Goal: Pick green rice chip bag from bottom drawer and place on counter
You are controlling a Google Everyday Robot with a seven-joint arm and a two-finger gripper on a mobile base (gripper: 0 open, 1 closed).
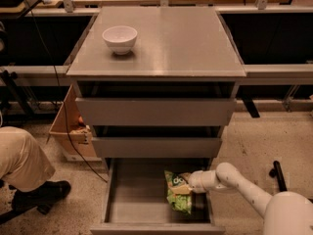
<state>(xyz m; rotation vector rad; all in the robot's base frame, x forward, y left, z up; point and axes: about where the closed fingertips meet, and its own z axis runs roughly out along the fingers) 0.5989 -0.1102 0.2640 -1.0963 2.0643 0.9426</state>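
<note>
Where the white arm (240,188) ends: the gripper (190,186) sits low in the frame, right of centre, inside the open bottom drawer (139,202).
Gripper fingers: clamped on the upper right edge of the green rice chip bag (177,197).
Green rice chip bag: in the right part of the bottom drawer, standing tilted rather than lying flat, its dark round logo facing up and left, touching the gripper.
Bottom drawer: pulled out toward the lower edge of the frame; its grey floor is bare left of the bag.
Arm: enters from the lower right corner, where the robot's rounded white body (289,214) shows, and crosses the drawer's right wall.
Middle drawer (156,147): pushed in, just above the open one.
Top drawer (156,111): pushed in, directly under the counter.
Counter (186,43): grey top filling the upper centre of the frame.
White bowl (120,37): upright on the counter's upper left part, well apart from the bag.
Cardboard box (64,131): on the floor beside the cabinet's left side.
Person's leg (22,155): tan trousers at the left edge, with a dark shoe (41,195) below.
</note>
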